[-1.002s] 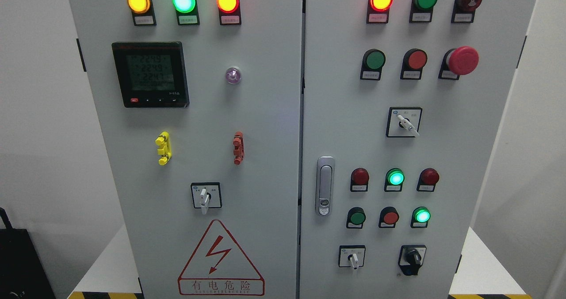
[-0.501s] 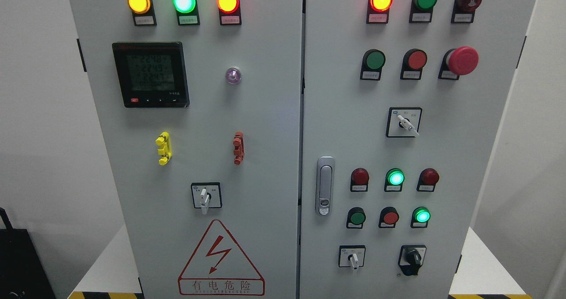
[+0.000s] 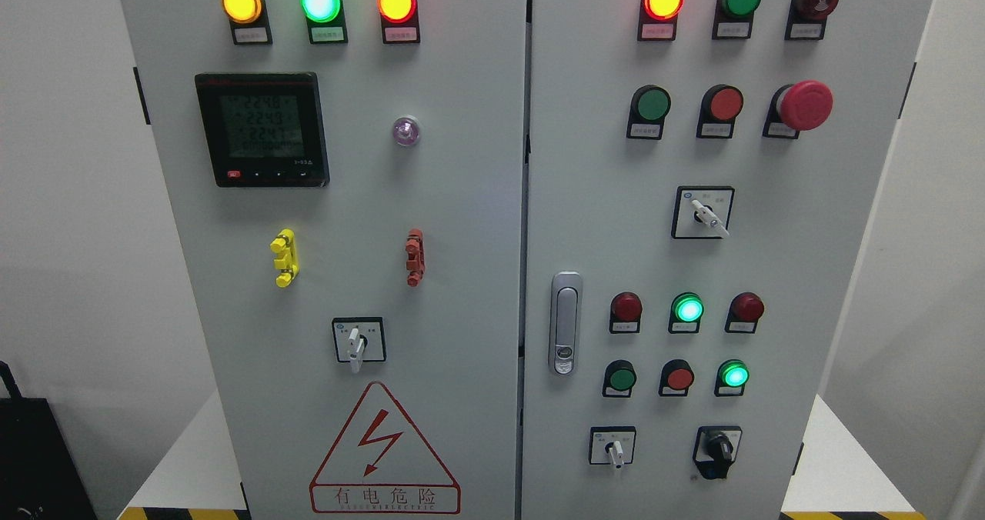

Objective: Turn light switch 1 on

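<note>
1. A grey cabinet [image 3: 462,197] with two doors is filling the view; neither robot hand is showing, so I cannot tell how their fingers are standing.
2. Which control is "light switch 1" cannot be told: the small labels under the buttons are too blurred to read.
3. On the left door, a warning triangle [image 3: 385,447] is showing a red lightning bolt and the writing "有电危险".
4. Above the triangle, a white-handled switch [image 3: 357,342] is pointing down.
5. Further above it, a black meter [image 3: 262,129] is displaying rows of digits, roughly "224".
6. To the triangle's right, a silver door handle [image 3: 565,324] is sitting on the right door.
7. Right of that handle, two green lamps [image 3: 687,308] [image 3: 733,375] are glowing.
</note>
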Available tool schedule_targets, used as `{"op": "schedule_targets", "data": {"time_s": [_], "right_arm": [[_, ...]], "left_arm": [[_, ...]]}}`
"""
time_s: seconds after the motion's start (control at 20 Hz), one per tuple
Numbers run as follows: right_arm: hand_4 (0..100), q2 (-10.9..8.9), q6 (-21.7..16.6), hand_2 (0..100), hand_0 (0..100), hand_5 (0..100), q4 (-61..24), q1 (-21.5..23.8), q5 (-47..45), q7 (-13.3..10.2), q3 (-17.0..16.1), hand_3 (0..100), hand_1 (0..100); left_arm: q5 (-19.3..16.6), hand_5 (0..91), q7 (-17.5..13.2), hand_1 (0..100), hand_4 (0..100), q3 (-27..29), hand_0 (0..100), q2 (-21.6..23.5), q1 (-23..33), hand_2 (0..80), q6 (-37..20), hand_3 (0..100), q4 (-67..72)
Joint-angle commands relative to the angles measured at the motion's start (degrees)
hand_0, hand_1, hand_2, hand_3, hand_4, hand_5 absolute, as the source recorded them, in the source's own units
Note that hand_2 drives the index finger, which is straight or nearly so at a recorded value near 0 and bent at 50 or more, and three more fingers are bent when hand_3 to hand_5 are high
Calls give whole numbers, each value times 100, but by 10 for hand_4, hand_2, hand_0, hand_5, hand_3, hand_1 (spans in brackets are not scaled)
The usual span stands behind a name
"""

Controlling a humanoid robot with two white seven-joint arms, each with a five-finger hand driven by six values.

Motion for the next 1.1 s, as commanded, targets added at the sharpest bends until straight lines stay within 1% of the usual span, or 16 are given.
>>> {"op": "schedule_targets", "data": {"time_s": [0.0, 0.05, 0.15, 0.2, 0.3, 0.35, 0.4, 0.45, 0.55, 0.65, 0.75, 0.9, 1.0, 1.05], "right_arm": [[0, 1, -1, 0, 0, 0, 0, 0, 0, 5, 3, 0, 0], [0, 1, -1, 0, 0, 0, 0, 0, 0, 5, 3, 0, 0], [0, 1, -1, 0, 0, 0, 0, 0, 0, 5, -6, 0, 0], [0, 1, -1, 0, 0, 0, 0, 0, 0, 5, 3, 0, 0], [0, 1, -1, 0, 0, 0, 0, 0, 0, 5, -6, 0, 0], [0, 1, -1, 0, 0, 0, 0, 0, 0, 5, -6, 0, 0], [0, 1, -1, 0, 0, 0, 0, 0, 0, 5, 3, 0, 0], [0, 1, -1, 0, 0, 0, 0, 0, 0, 5, 3, 0, 0], [0, 1, -1, 0, 0, 0, 0, 0, 0, 5, 3, 0, 0], [0, 1, -1, 0, 0, 0, 0, 0, 0, -4, 3, 0, 0], [0, 1, -1, 0, 0, 0, 0, 0, 0, 5, 3, 0, 0], [0, 1, -1, 0, 0, 0, 0, 0, 0, 5, -6, 0, 0], [0, -8, -1, 0, 0, 0, 0, 0, 0, 5, 3, 0, 0], [0, 0, -1, 0, 0, 0, 0, 0, 0, 5, 3, 0, 0]], "left_arm": [[-187, 105, 5, 219, 510, 359, 369, 81, 79, 189, -481, 401, -2203], [-187, 165, 5, 234, 547, 350, 368, 81, 79, 193, -727, 415, -2211], [-178, 197, -4, 260, 572, 359, 362, 90, 79, 212, -1071, 440, -2334], [-161, 233, -4, 271, 598, 359, 359, 90, 88, 228, -1107, 469, -2604], [-47, 273, -4, 285, 623, 341, 353, 98, 88, 259, -1090, 501, -3080], [15, 318, -4, 305, 651, 315, 352, 81, 79, 289, -1099, 545, -3238], [41, 340, -4, 316, 665, 306, 351, 55, 53, 295, -1090, 558, -3414], [50, 388, -4, 348, 702, 297, 345, 46, 27, 327, -1090, 595, -3581], [59, 464, 5, 378, 734, 219, 330, 46, 9, 364, -1073, 636, -3967], [59, 515, -4, 395, 752, 209, 319, 28, -44, 384, -950, 653, -4310], [59, 529, 5, 405, 756, 166, 301, -42, -193, 387, -626, 657, -4688], [59, 552, 22, 417, 768, -45, 269, -104, -281, 395, -212, 677, -5268], [42, 562, 66, 423, 783, -220, 255, -156, -430, 409, -97, 700, -5454], [33, 592, 101, 428, 800, -300, 245, -165, -492, 421, -88, 723, -5507]]}}
